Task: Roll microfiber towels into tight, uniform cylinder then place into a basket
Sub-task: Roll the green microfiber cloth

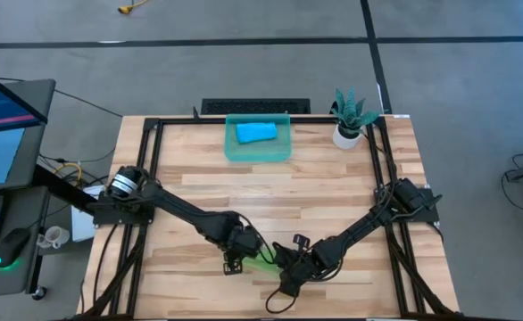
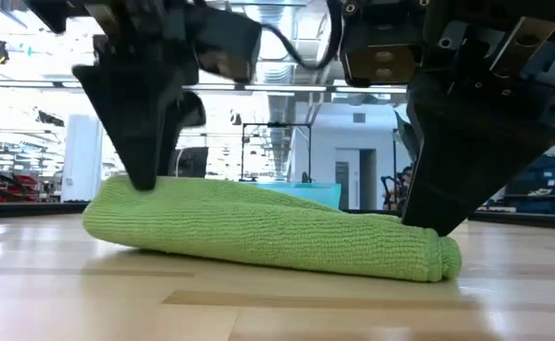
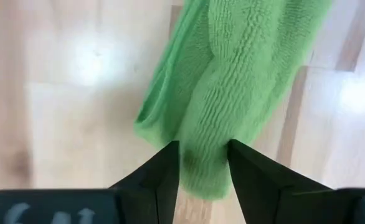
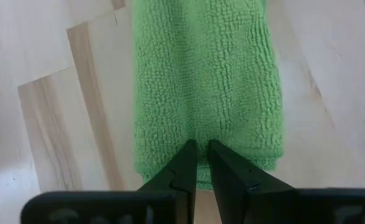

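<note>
The lime-green microfiber towel (image 2: pixel 259 227) lies folded into a long, flattish strip on the table near its front edge. My left gripper (image 3: pixel 204 149) is open above the strip's left end, one finger on either side of that end (image 3: pixel 201 180). My right gripper (image 4: pixel 199 146) is shut on the strip's right end. The sky-blue towel (image 1: pixel 255 133) lies rolled inside the teal basket (image 1: pixel 230 150) at the table's far edge. My left gripper points down over the strip's left end; its fingertip (image 2: pixel 145 180) overlaps the cloth in the low view, and I cannot tell whether it touches. My right gripper pinches a small bunch of cloth on top of the strip's right end (image 4: pixel 201 134) between its two fingers. The fingers slant down from the table's right side. The strip lies on the table.
A white pot with a green plant (image 1: pixel 348 134) stands at the far right corner, next to the basket. Bare wooden tabletop (image 1: pixel 270 192) lies between the strip and the basket. A black frame (image 1: pixel 154 160) runs along the table's sides.
</note>
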{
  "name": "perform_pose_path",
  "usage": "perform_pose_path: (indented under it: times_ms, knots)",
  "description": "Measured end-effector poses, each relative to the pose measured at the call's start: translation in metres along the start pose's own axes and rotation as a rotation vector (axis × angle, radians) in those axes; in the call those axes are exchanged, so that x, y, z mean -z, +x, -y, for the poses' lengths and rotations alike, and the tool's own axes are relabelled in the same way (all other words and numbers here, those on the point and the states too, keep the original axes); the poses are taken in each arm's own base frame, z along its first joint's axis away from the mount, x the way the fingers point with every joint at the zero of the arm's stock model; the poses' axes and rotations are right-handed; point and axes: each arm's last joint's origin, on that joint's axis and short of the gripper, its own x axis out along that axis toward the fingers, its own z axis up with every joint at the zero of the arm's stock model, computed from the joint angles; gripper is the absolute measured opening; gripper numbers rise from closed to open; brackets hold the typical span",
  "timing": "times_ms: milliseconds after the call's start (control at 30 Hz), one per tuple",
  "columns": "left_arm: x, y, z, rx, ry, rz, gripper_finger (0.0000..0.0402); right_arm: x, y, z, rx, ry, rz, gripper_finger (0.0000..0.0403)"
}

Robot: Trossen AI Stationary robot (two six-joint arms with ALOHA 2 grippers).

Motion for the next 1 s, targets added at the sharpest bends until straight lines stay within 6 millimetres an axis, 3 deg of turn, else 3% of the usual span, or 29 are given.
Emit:
perform_pose_path:
  times_ms: [300,400,533,667,1000]
  knots:
    - [0.026,-0.045,0.026,-0.104,0.098,0.165,0.0127,0.001,0.001,0.000,-0.007,-0.001,-0.015,0.0067]
    - [0.031,-0.048,0.048,-0.091,0.234,0.268,0.0127,0.001,0.002,0.000,-0.007,-0.001,-0.016,0.0067]
    - [0.036,-0.033,0.068,-0.023,0.361,0.395,0.0127,0.001,0.002,0.000,-0.008,0.000,-0.015,0.0067]
    - [0.036,-0.017,0.059,-0.024,0.357,0.423,0.0127,0.001,0.002,0.000,-0.011,0.000,-0.016,0.0067]
    - [0.029,0.017,0.011,0.019,0.247,0.378,0.0127,0.001,0.002,0.000,-0.014,0.000,-0.018,0.0067]
